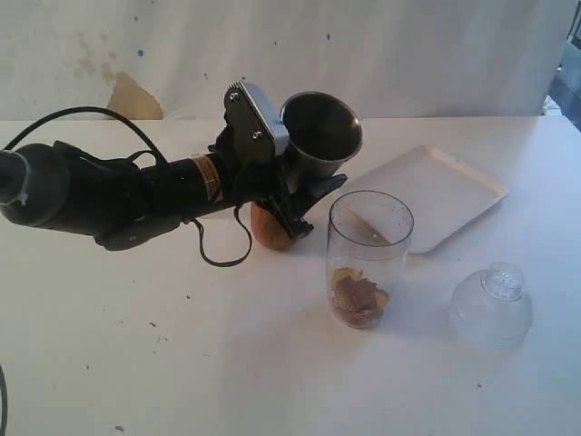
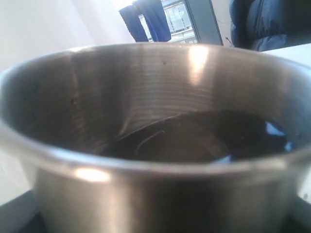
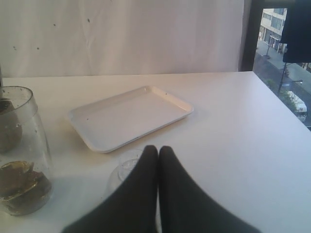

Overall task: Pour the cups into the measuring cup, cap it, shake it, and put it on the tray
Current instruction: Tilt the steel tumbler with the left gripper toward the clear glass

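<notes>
The left gripper point(image 1: 283, 174) grasped the steel tumbler point(image 1: 320, 136) above the wooden cup point(image 1: 265, 231) at mid bench point(image 1: 182, 363); just right stood the measuring cup point(image 1: 369, 238), brown pieces point(image 1: 361, 300) inside; the tray point(image 1: 438, 193) lay toward the far right edge; the right gripper point(image 3: 158, 151) was clenched, empty

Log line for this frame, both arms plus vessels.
left gripper: holds steel tumbler, raised beside measuring cup | right gripper: shut, holding nothing | measuring cup: uncapped, brown pieces inside | wooden cup: on table
</notes>
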Controlling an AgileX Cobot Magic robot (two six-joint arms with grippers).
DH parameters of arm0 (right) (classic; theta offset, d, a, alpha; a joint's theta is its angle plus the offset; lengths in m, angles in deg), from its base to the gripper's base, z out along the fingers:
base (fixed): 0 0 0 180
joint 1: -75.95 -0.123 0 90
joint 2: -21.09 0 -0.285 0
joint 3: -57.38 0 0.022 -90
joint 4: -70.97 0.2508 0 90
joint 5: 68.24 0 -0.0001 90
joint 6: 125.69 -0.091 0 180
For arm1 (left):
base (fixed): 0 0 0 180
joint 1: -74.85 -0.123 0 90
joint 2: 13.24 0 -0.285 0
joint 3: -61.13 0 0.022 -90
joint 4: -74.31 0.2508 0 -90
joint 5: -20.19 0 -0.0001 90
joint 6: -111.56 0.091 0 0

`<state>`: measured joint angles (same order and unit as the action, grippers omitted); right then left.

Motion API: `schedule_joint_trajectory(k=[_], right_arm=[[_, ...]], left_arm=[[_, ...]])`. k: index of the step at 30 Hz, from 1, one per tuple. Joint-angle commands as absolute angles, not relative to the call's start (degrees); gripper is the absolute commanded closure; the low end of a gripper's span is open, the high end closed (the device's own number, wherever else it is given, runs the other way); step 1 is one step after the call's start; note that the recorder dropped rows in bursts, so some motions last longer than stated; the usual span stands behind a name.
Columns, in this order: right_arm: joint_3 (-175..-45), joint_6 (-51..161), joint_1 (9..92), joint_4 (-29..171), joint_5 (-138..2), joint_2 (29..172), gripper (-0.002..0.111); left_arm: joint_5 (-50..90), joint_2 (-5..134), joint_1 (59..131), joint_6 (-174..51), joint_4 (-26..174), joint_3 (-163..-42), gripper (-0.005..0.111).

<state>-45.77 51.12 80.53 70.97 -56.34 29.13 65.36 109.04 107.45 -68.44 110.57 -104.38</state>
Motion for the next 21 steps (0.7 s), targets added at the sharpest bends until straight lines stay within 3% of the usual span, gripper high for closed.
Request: schedule_joint_trajectory(k=[1,21], right_arm=[[-45.4,50.99,80.45,70.97,-56.65,28.88,0.108],[-45.4,50.99,80.45,70.97,-56.65,28.88,0.108]], left_arm=[[67.85,108.25,107.61,-66.1,109.33,-105.14,0.107],[65.16,108.25,107.61,-55.94,107.79,-105.14,0.107]])
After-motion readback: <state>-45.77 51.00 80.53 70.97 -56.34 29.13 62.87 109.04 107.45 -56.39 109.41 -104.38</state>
